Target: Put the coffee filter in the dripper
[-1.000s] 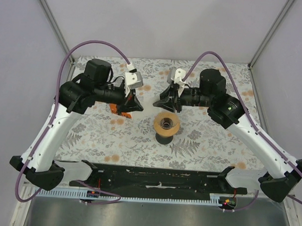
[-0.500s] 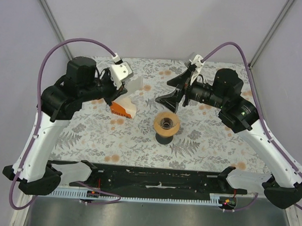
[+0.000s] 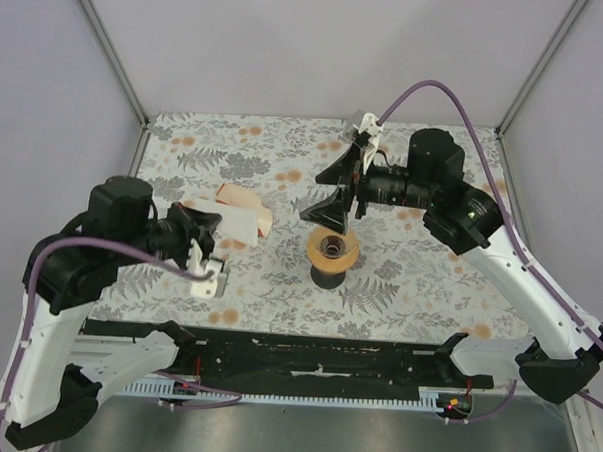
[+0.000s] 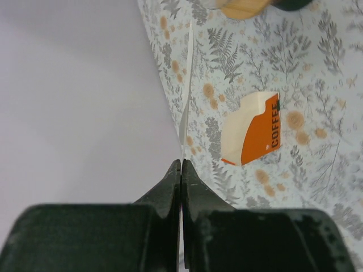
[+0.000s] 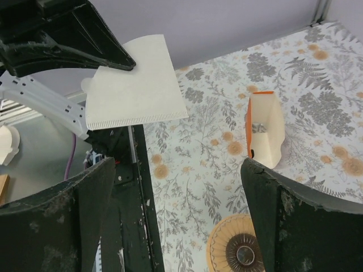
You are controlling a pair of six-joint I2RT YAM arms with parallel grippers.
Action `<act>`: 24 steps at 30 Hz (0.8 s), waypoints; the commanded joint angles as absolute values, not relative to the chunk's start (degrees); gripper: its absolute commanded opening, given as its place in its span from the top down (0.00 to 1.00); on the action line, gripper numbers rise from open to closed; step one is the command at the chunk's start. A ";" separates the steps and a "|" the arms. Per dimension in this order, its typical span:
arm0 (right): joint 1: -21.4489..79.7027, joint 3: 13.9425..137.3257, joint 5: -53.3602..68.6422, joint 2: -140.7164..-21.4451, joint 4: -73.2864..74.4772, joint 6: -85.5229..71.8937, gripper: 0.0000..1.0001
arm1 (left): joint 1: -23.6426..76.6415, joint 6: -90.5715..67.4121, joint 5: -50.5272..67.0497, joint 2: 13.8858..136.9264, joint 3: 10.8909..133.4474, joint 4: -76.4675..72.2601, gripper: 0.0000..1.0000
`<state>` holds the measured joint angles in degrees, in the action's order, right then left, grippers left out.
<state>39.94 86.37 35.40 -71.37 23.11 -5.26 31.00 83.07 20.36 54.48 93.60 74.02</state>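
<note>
The coffee filter [image 5: 136, 85] is a flat white paper fan, pinched at its corner by my left gripper [image 4: 181, 164], which is shut on it. In the left wrist view the coffee filter [image 4: 188, 79] shows edge-on as a thin white line rising from the closed jaws. In the top view that left gripper [image 3: 206, 227] hangs over the table's left side. The dripper [image 3: 332, 249], tan-orange rim on a black base, stands mid-table with nothing in it, and the right wrist view has the dripper [image 5: 238, 255] at its bottom edge. My right gripper [image 3: 331, 192] hovers just behind it, open and holding nothing.
An orange and white pack marked COFFEE [image 4: 255, 129] lies on the floral tablecloth, left of the dripper and close to the held filter; the right wrist view shows this pack [image 5: 265, 130] too. The black base rail [image 3: 306, 351] runs along the near edge.
My left arm has drawn back toward the near left, carrying the filter over the pack. The right gripper has opened wide and barely moved.
</note>
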 commanded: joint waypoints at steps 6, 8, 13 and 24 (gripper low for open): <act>44.73 95.35 34.64 -79.44 29.44 2.63 0.02 | 31.20 133.65 23.81 43.78 73.67 68.93 0.98; 45.35 97.64 35.33 -81.99 29.36 3.42 0.02 | 31.20 137.88 25.57 42.63 71.20 65.49 0.98; 46.40 103.53 40.68 -88.58 29.62 7.98 0.02 | 31.29 150.01 27.42 40.44 67.60 65.21 0.98; 48.25 109.33 45.09 -98.87 31.46 12.23 0.02 | 31.29 153.19 32.61 37.71 64.60 62.23 0.98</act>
